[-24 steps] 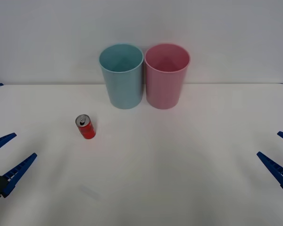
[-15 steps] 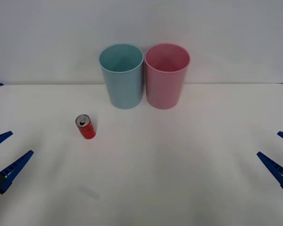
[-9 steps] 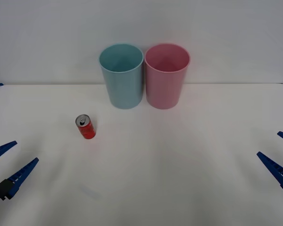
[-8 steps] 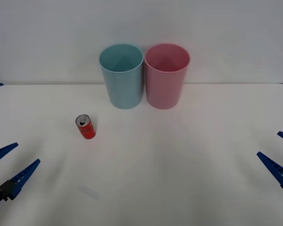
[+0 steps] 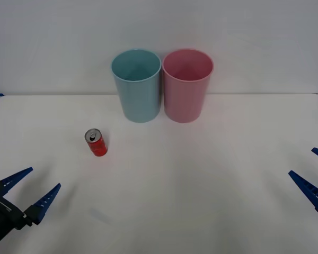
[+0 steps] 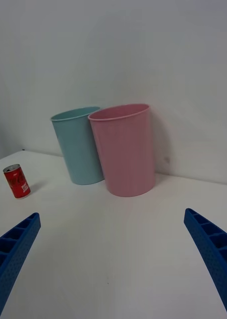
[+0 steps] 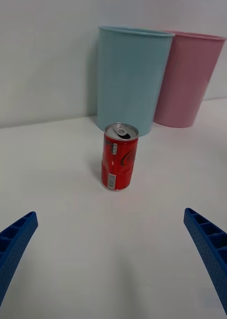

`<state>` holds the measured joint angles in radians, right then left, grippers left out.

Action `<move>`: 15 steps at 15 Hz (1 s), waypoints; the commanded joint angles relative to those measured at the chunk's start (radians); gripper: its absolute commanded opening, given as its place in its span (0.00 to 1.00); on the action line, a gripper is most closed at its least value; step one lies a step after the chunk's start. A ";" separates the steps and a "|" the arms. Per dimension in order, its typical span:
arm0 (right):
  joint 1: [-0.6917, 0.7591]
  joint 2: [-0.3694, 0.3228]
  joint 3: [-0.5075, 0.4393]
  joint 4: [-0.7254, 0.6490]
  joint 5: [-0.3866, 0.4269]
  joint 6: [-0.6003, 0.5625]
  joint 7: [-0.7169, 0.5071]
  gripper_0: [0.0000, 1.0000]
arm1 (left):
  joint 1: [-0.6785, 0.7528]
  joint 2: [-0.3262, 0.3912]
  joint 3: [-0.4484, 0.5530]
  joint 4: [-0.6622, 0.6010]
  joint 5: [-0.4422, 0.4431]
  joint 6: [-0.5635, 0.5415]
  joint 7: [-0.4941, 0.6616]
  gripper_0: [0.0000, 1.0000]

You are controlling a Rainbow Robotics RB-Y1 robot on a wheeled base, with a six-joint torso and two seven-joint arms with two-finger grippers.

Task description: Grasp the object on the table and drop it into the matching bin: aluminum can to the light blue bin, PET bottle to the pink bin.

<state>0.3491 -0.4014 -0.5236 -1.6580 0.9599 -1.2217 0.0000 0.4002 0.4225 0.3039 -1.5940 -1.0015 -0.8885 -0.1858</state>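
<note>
small red aluminum can with silver top (image 5: 96, 142) upright on the white desk (image 5: 191, 174), left of centre | light blue plastic bin (image 5: 137, 84) beside pink plastic bin (image 5: 187, 84) at back | left gripper (image 5: 34, 190) spread wide near can | right gripper (image 5: 314, 174) spread wide at right edge

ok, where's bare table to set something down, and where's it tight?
Free: the table between the left gripper and right gripper, in front of the bins; also right of the pink bin. Tight: the light blue bin sits against it; the can stands ahead of the left gripper.
</note>
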 commanded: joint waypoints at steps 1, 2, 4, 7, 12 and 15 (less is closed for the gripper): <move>0.000 0.000 0.000 0.000 0.000 0.000 0.000 1.00 | 0.000 -0.018 -0.040 0.000 0.000 0.065 -0.037 1.00; 0.000 0.000 0.000 0.000 0.000 0.000 0.000 1.00 | -0.001 -0.031 -0.046 0.000 -0.002 0.074 -0.041 1.00; 0.000 0.000 0.000 0.000 0.000 0.000 0.000 1.00 | -0.003 -0.073 -0.046 0.000 -0.020 0.095 -0.047 1.00; 0.000 0.000 0.000 0.000 0.000 0.000 0.000 1.00 | -0.012 -0.120 -0.075 0.000 -0.023 0.161 -0.058 1.00; 0.000 0.000 0.000 0.000 0.000 0.000 0.000 1.00 | -0.049 -0.130 -0.154 0.002 -0.020 0.278 -0.054 1.00; 0.000 0.000 0.000 0.000 0.000 0.000 0.000 1.00 | -0.112 -0.130 -0.203 0.062 0.012 0.307 -0.063 1.00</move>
<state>0.3491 -0.4014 -0.5236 -1.6580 0.9599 -1.2217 0.0000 0.3070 0.2930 0.1111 -1.5518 -0.9976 -0.5822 -0.2462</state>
